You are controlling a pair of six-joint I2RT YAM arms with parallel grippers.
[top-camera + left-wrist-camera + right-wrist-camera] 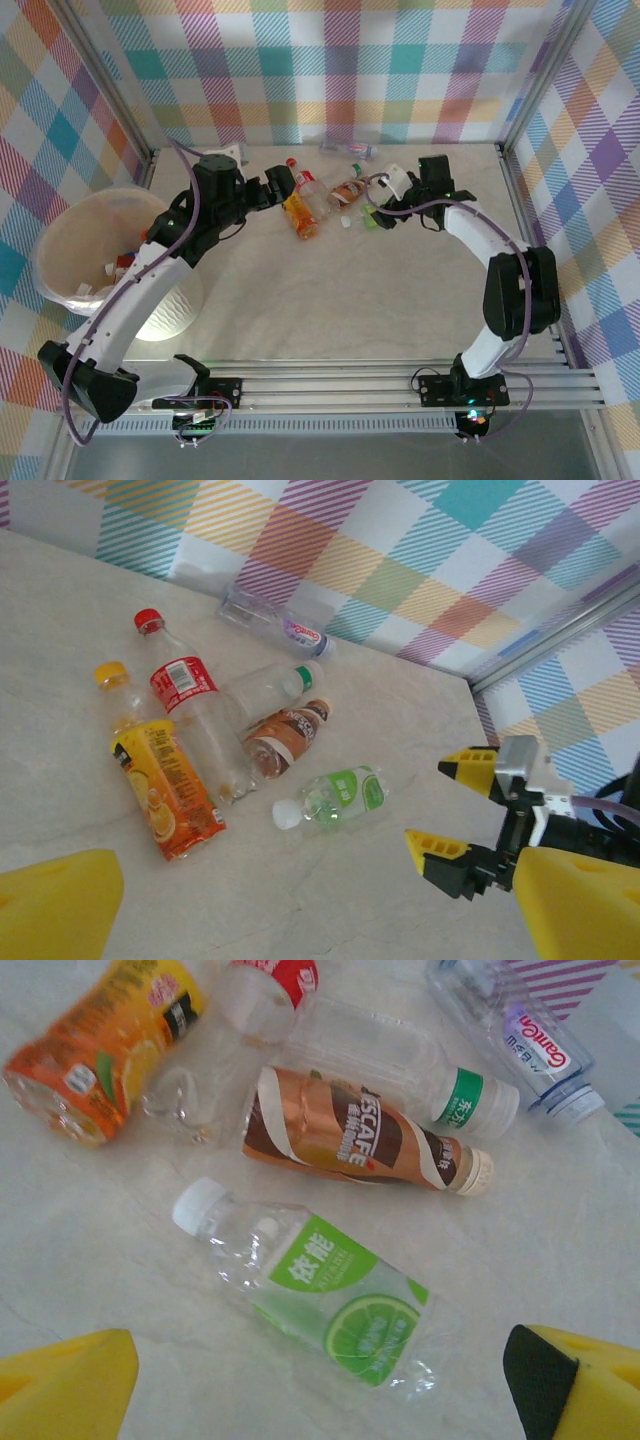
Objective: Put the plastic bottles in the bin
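Several plastic bottles lie in a cluster at the table's back middle: an orange-label one (301,216) (166,790), a red-label one (310,190) (190,705), a brown coffee one (348,188) (350,1135) and a green lime one (372,216) (325,1285). A clear bottle with a blue cap (350,150) (275,620) lies near the back wall. My left gripper (284,184) (320,920) hangs open just left of the cluster. My right gripper (379,208) (320,1390) (430,802) hovers open over the green bottle. The white bin (70,225) stands far left.
Inside the bin lie a few bottles (115,266). Checked walls close the back and both sides, with a metal frame rail (520,190) along the right. A white-capped clear bottle (400,1065) lies behind the brown one. Bare tabletop (350,300) stretches in front of the cluster.
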